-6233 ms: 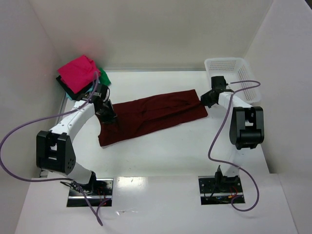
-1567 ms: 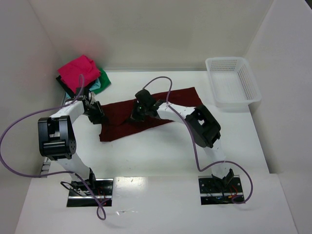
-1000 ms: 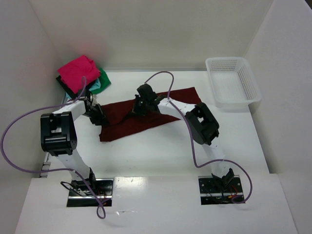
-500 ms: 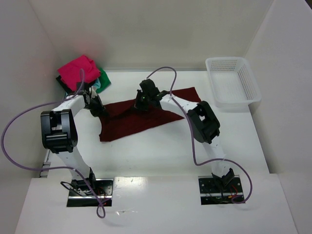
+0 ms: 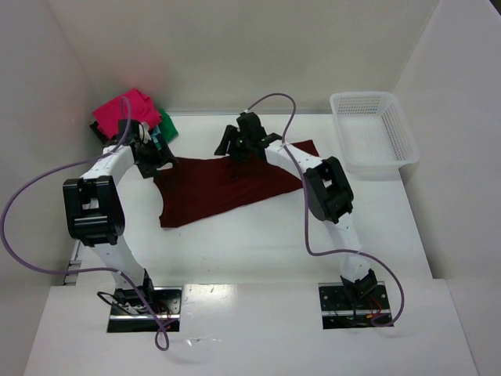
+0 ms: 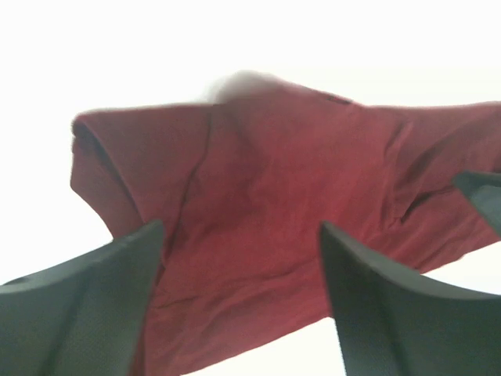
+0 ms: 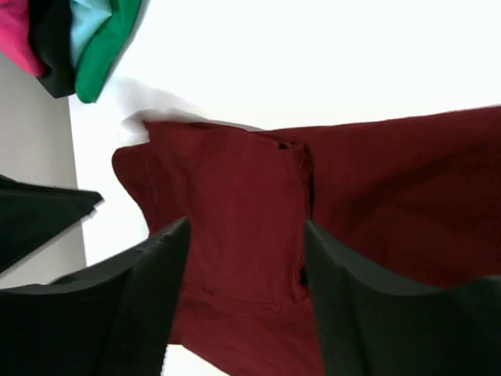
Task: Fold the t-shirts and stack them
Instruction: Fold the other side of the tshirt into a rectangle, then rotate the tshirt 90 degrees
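The dark red t-shirt (image 5: 227,186) lies folded over on itself on the white table, its doubled part at the left. My left gripper (image 5: 156,153) hovers open over the shirt's back left corner; in the left wrist view the gripper (image 6: 243,301) has only red cloth (image 6: 266,196) below it and nothing between its fingers. My right gripper (image 5: 233,147) hangs open above the shirt's back edge, and in its wrist view the gripper (image 7: 246,294) is spread over the folded layer (image 7: 235,227). A stack of folded t-shirts, pink (image 5: 124,112) over green (image 5: 166,125), sits at the back left.
A white mesh basket (image 5: 377,133) stands at the back right. White walls close in the table on three sides. In the right wrist view the stack's green (image 7: 109,47), light blue (image 7: 88,22) and black (image 7: 52,55) shirts show at top left, beside a left finger (image 7: 39,223).
Both grippers have opened and let go of the red shirt, then moved toward the back. The carried-over layer now rests flat on the shirt's left half.
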Controlling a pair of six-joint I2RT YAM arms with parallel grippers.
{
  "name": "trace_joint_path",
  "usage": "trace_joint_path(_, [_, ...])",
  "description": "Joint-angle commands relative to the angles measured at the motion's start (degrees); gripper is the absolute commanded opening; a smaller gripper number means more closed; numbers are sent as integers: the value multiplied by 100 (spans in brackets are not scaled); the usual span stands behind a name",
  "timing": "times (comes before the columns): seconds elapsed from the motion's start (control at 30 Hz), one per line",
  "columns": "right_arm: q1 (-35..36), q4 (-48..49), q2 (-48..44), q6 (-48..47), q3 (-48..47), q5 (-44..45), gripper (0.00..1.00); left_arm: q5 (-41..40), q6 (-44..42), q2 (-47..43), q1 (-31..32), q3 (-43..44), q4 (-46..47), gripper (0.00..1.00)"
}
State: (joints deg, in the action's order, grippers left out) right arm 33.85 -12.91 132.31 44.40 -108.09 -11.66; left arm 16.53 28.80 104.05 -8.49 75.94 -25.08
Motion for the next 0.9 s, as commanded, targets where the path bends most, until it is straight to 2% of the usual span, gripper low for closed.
trace_joint_path(0.0, [-18, 237, -319, -301, -195, 251, 67, -431, 30, -244, -30, 394, 188, 92])
trace_joint_path(0.1, [-149, 183, -732, -459, 199, 585, 78, -607, 30, -552, -30, 395, 127, 97])
trace_joint_path(0.27, [-659, 306, -1549, -845, 1079, 762, 83, -468, 161, -1341, -30, -236, 178, 100])
trace_joint_path(0.4, [-1326, 210, -2094, -1915, 1484, 411, 99, -528, 161, -1826, 495, -764, 179, 100])
trace_joint_path(0.5, [-1460, -246, -2157, -3232, 1336, 401, 100, -624, 240, -1827, 987, -704, -137, 100])
trace_joint_path(0.53, [-1512, -369, -2157, -4150, 1335, 401, 100, -808, 336, -1827, 1112, -704, -198, 100])
trace_joint_path(0.6, [-1512, -572, -2210, -5165, 1439, 401, 100, -871, 808, -1888, 1305, -826, -199, 100])
trace_joint_path(0.63, [-1512, -668, -2279, -6092, 1501, 401, 100, -871, 1021, -1888, 1419, -896, -138, 100])
trace_joint_path(0.77, [-1512, -801, -2385, -7485, 1966, 454, 100, -871, 2146, -1888, 1701, -1134, 275, 100])
trace_joint_path(0.87, [-1512, -688, -2508, -8305, 2669, 138, 100, -1046, 2744, -1819, 1929, -1126, 425, 100])
